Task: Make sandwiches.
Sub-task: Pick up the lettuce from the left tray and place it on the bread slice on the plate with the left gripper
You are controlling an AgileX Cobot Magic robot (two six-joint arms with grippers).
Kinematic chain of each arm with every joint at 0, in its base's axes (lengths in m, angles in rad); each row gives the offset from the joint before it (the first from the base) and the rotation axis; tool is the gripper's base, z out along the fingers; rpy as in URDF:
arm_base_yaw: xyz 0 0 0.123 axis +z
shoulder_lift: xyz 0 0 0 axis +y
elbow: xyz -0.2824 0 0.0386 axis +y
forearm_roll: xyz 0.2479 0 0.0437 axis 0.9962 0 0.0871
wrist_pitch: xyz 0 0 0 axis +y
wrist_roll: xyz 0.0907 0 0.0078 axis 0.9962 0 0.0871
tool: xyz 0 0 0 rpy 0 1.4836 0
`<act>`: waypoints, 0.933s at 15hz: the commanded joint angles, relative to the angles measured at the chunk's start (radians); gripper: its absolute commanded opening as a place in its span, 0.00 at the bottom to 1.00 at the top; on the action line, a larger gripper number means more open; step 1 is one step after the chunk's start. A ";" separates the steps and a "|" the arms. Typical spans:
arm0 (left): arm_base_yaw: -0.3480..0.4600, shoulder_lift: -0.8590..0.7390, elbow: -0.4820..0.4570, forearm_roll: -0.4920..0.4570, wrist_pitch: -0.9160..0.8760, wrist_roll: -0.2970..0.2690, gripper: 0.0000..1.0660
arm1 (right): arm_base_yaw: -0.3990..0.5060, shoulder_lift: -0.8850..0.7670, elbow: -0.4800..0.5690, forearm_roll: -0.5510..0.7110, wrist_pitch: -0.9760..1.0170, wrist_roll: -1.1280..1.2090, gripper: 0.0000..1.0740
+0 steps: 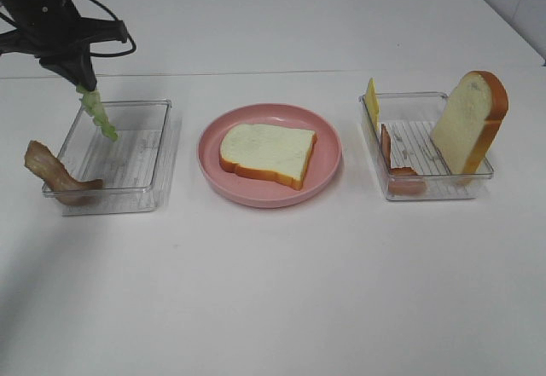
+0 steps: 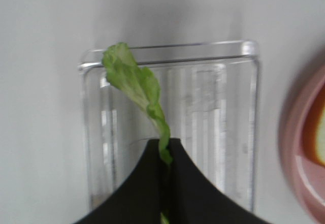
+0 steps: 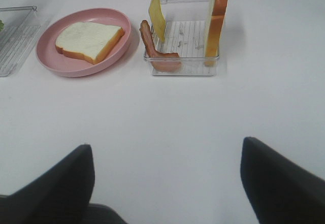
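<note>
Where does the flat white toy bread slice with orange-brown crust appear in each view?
Exterior high: bread slice in the middle, on the round pink plate.
Left wrist: bread slice cropped at the edge, on the plate.
Right wrist: bread slice whole, on the plate.
Shared landmark: the plate.

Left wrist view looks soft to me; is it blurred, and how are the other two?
Left wrist: yes, soft, lettuce and pink plate rim smeared. Exterior high: sharp, even light, faint shadow at lower left. Right wrist: sharp, only the near right gripper edges soft.
</note>
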 commanded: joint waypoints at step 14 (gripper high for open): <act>-0.299 0.000 -0.003 -0.648 -0.350 0.282 0.00 | -0.005 -0.013 0.002 0.004 -0.009 -0.002 0.70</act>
